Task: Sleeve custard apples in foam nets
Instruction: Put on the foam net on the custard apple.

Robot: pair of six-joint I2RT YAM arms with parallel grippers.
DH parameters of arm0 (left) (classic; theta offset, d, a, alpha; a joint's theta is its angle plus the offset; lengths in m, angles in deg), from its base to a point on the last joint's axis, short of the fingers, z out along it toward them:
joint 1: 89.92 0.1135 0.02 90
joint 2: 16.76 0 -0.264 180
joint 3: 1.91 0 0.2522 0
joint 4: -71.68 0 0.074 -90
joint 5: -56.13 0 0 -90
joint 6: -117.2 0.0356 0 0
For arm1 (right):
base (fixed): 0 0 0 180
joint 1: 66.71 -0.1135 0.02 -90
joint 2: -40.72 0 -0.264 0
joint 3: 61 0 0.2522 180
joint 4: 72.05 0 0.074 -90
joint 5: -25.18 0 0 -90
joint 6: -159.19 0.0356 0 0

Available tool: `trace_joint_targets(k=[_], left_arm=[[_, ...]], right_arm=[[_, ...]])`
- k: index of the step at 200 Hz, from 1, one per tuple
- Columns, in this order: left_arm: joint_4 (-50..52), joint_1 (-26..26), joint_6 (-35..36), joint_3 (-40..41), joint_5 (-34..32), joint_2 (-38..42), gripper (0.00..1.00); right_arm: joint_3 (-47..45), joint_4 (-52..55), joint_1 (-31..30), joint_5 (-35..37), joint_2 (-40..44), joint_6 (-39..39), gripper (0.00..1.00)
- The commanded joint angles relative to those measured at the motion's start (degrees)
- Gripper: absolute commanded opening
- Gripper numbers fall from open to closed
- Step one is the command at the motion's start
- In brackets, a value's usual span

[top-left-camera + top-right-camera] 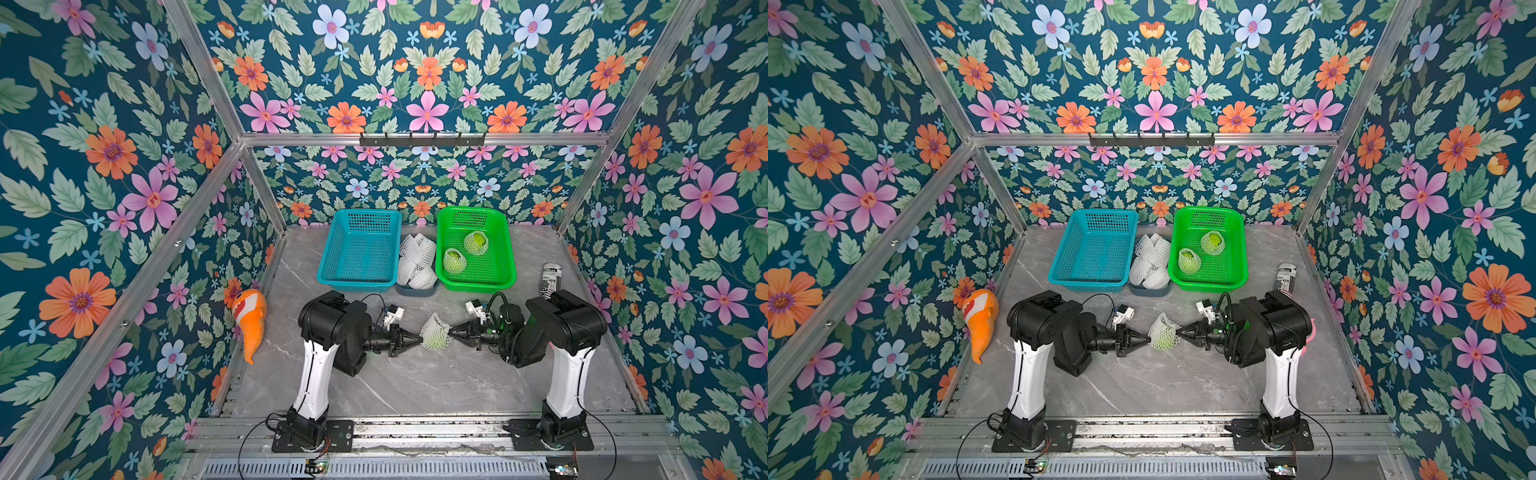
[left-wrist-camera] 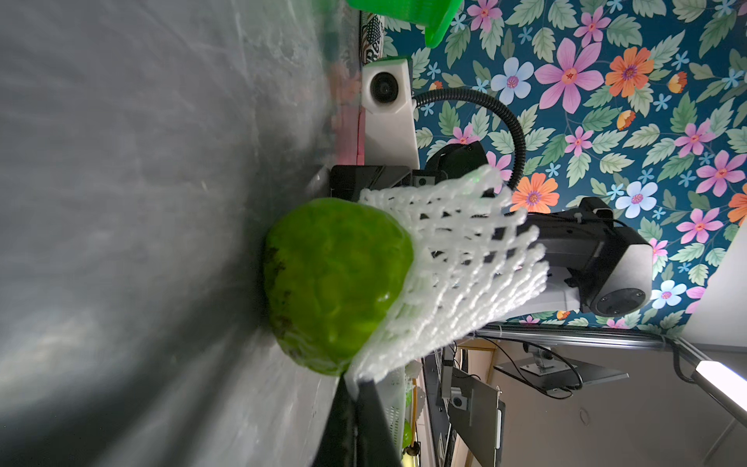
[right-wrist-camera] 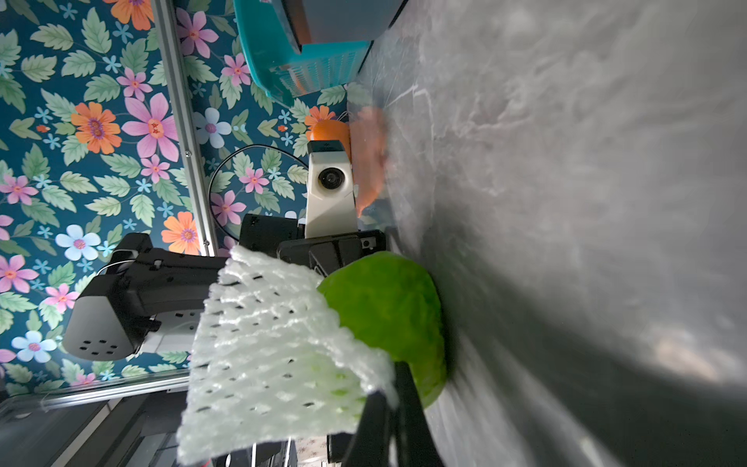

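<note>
Closest up in the left wrist view, black tips of the left gripper [image 2: 357,390], cut off by the frame edge, pinched shut on the rim of a white diamond-holed foam net [image 2: 452,263]. On the opposite rim, the right gripper [image 3: 390,398], likewise closed on the mesh, its fingers only partly in frame.

Net held taut between the two and covering the upper part of a bright green bumpy custard apple [image 2: 335,283]. Lower part bare, resting on the grey marble-patterned counter [image 1: 415,386] near its middle. Fruit squarely between the two pairs of jaws, each pinch at its flank. Cannot tell whether any finger touches the skin itself. From above, mostly veiled by mesh.

Toward the back edge:
- green perforated plastic basket [image 1: 505,270] holding two netted green fruits [image 1: 454,261], apart from each other
- small grey tray [image 1: 417,292], only its near end showing, heaped with spare white foam sleeves [image 1: 417,257], wedged between that basket and a turquoise perforated plastic basket [image 1: 328,272]

Along the left edge, an orange-and-white plush clownfish [image 1: 249,316]. Along the right edge, a black-and-white printed cylinder [image 1: 552,278], its near end hidden behind the right arm and its lettering too small to read. In a top view, a pink scrap [image 1: 1311,332] peeking from behind that arm, not identifiable.
</note>
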Motion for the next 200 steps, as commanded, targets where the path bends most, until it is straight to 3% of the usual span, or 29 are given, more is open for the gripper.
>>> trace_joint_targets(k=[1,46,85,117,138,200], left_arm=[[-2.1,0.0,2.1,0.9,-1.5,0.0,0.0],[5.9,0.2,5.6,1.3,-3.5,1.1,0.0],[30.5,0.1,17.8,-0.8,-7.6,8.1,0.0],[39.3,0.0,21.3,-2.5,-9.7,9.3,0.0],[39.0,-0.1,20.7,-2.7,-10.2,8.9,0.0],[55.8,-2.5,29.6,-7.5,-13.6,12.5,0.0]], right_arm=[[-0.2,9.7,0.1,3.8,3.4,-5.8,0.0],[0.8,22.0,-0.2,5.7,9.6,-10.6,0.0],[1.3,20.5,-2.1,5.5,8.2,-9.7,0.0],[1.0,16.7,-2.3,6.1,7.2,-7.3,0.0],[0.9,18.5,-2.4,6.9,9.0,-7.8,0.0],[4.7,39.4,-5.4,12.2,15.2,-17.9,0.0]])
